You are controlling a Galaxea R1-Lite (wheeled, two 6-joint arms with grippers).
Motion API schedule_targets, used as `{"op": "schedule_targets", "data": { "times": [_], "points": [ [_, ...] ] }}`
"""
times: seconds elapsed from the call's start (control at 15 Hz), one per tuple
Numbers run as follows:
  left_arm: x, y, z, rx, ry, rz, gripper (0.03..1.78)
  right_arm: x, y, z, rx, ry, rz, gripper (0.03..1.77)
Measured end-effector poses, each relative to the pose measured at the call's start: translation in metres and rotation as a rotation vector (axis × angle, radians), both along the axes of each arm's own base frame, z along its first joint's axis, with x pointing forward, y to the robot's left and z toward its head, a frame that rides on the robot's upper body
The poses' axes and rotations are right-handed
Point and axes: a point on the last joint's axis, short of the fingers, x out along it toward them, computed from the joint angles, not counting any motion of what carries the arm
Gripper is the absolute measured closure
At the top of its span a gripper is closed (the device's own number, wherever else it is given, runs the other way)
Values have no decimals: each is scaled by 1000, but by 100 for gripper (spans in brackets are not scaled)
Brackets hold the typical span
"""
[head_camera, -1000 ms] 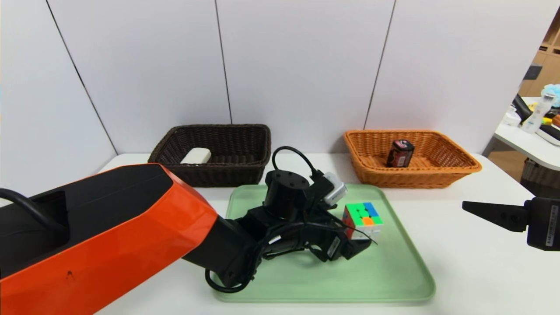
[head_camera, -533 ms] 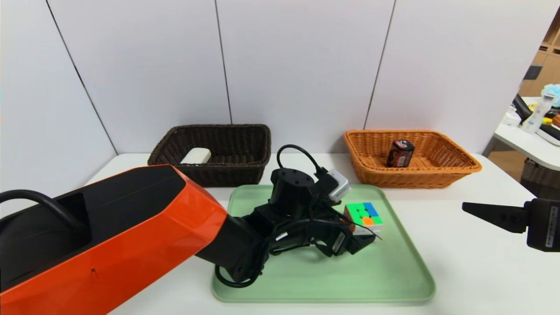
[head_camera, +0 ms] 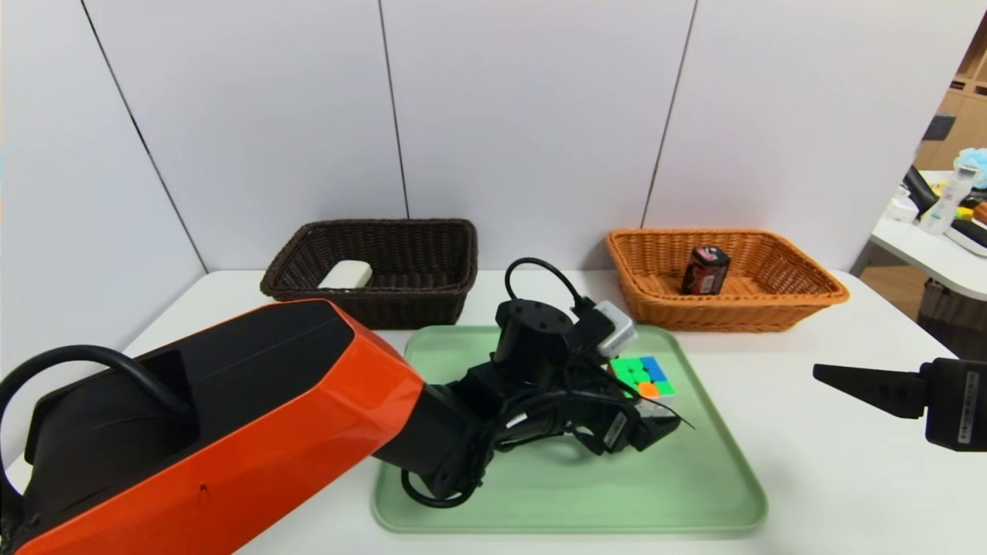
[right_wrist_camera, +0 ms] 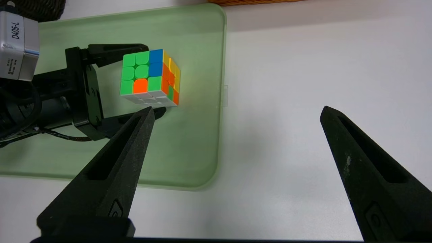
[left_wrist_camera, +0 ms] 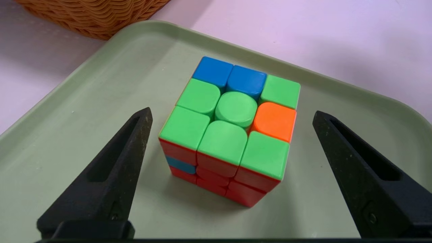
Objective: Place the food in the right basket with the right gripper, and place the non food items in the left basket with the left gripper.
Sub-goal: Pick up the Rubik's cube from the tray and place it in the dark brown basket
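Observation:
The puzzle cube (head_camera: 644, 376) (left_wrist_camera: 233, 121) (right_wrist_camera: 150, 76) stands on the green tray (head_camera: 570, 493). My left gripper (head_camera: 649, 402) (left_wrist_camera: 233, 114) is open, one finger on each side of the cube, gaps on both sides. The white soap-like bar (head_camera: 345, 274) lies in the dark brown left basket (head_camera: 385, 304). The black food packet (head_camera: 705, 270) stands upright in the orange-tan right basket (head_camera: 771, 308). My right gripper (head_camera: 829, 376) (right_wrist_camera: 237, 109) hovers open and empty over the bare table, right of the tray.
Both baskets stand against the back wall, beyond the tray. My orange left arm (head_camera: 231, 416) covers the table's left front. The basket's orange-tan wall (left_wrist_camera: 94, 13) is just past the tray's corner. A second table with clutter (head_camera: 941, 223) stands at far right.
My left arm has moved right and forward along the tray, bringing its open fingers around the cube. The right gripper has barely shifted.

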Motion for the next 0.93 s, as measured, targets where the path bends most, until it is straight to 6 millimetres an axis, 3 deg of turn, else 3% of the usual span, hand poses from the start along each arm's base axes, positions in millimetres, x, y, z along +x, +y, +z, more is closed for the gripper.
{"op": "schedule_targets", "data": {
  "times": [0.93],
  "points": [
    [2, -8, -8, 0, 6, 2, 12, 0, -1, -2, -2, 7, -6, 11]
  ]
}}
